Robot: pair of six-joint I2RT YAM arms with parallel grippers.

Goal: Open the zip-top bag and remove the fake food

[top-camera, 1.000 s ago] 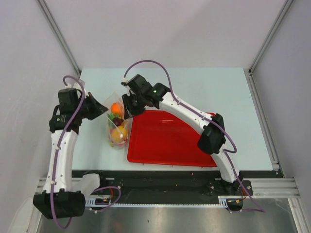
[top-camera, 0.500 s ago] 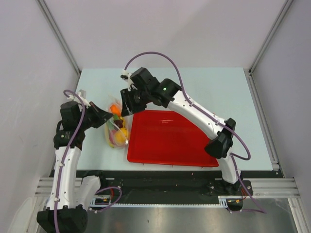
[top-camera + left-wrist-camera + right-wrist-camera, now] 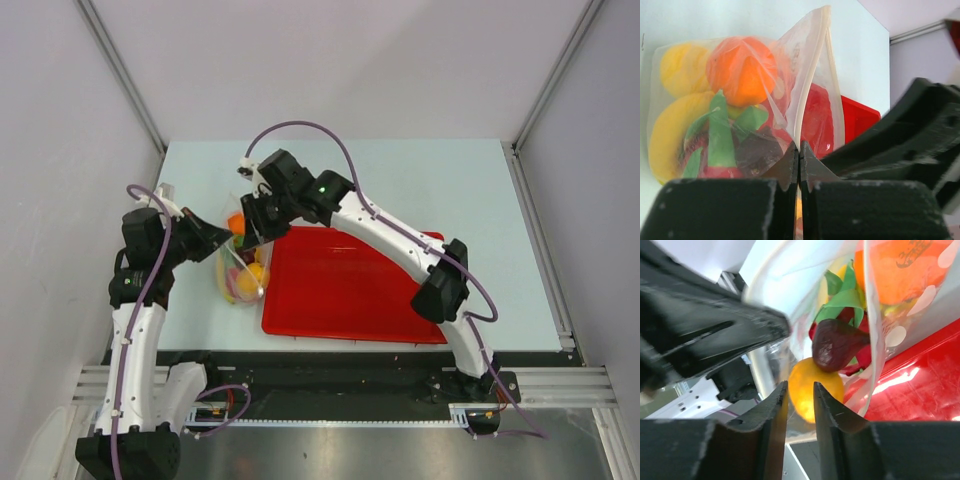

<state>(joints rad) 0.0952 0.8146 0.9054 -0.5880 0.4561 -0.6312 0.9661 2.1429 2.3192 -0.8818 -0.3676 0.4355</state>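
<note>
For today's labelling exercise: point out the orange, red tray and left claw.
orange (image 3: 742, 67), left wrist view, front face.
red tray (image 3: 350, 290), top external view, bare floor.
left claw (image 3: 799, 159), left wrist view, meeting fingertips.

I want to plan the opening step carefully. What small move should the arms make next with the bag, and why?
Probably draw the right gripper slightly toward the red tray, away from the left gripper. The left pinches one lip of the zip-top bag, the right sits at the mouth, and the fake food is all inside.
</note>
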